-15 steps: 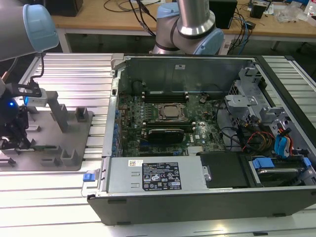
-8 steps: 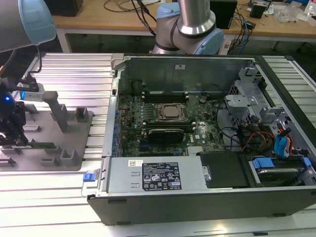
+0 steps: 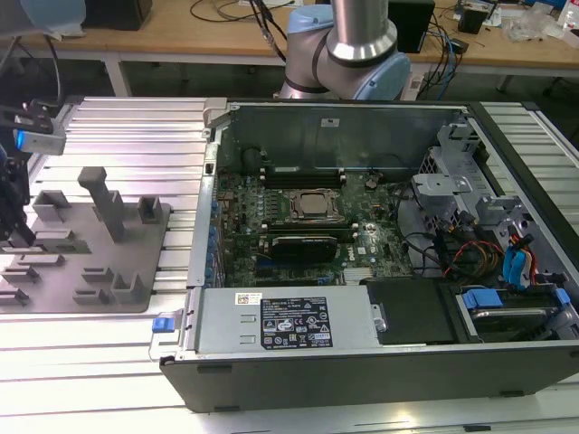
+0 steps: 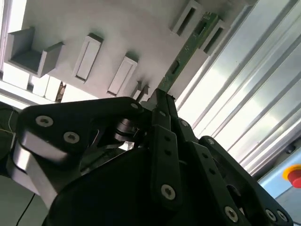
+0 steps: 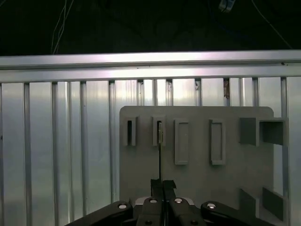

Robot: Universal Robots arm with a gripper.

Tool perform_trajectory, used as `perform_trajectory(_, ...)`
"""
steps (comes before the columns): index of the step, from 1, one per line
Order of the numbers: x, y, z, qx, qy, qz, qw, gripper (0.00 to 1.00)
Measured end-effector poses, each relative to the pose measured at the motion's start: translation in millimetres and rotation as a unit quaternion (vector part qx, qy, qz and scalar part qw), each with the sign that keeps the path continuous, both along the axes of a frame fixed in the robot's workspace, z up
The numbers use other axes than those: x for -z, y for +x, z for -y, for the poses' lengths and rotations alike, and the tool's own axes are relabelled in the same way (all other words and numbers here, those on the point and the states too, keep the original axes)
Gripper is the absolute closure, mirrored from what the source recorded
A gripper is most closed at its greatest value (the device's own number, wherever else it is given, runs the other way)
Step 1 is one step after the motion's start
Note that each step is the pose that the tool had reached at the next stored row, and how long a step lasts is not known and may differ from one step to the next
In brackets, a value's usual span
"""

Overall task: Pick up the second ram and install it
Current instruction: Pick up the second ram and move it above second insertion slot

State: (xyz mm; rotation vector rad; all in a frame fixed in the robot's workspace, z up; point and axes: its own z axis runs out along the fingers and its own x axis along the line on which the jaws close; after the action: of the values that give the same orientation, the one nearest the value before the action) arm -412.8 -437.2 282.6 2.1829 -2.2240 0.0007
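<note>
A ribbed aluminium tabletop spreads beneath the gripper and out to either side of it, its slats catching bright white glare. Ahead of the gripper, in the first wrist view, the top ends at a pale rail, with dark floor and thin cables beyond. In the exterior view a long wooden bench runs well behind the gripper.
</note>
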Motion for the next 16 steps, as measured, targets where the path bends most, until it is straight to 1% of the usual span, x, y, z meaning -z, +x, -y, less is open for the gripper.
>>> perform_trajectory(2, -10.8, 0.0, 0.0, 0.000, 0.0000, 0.0000, 1.0000, 0.91)
perform_trajectory(3, -13.9, 0.1, 0.0, 0.000, 0.0000, 0.0000, 1.0000, 0.91)
perform_trajectory(5, -28.9, 0.2, 0.0, 0.000, 0.0000, 0.0000, 1.0000, 0.91)
perform_trajectory(6, -42.7, 0.4, 0.0, 0.000, 0.0000, 0.0000, 1.0000, 0.91)
perform_trajectory(7, -52.4, 0.6, 0.0, 0.000, 0.0000, 0.0000, 1.0000, 0.91)
perform_trajectory(8, -59.5, 0.7, 0.0, 0.000, 0.0000, 0.0000, 1.0000, 0.91)
perform_trajectory(11, -71.1, 1.0, 0.0, 0.000, 0.0000, 0.0000, 1.0000, 0.91)
perform_trajectory(14, -88.9, 1.5, 0.0, 0.000, 0.0000, 0.0000, 1.0000, 0.91)
perform_trajectory(16, -95.1, 1.7, 0.0, 0.000, 0.0000, 0.0001, 1.0000, 0.91)
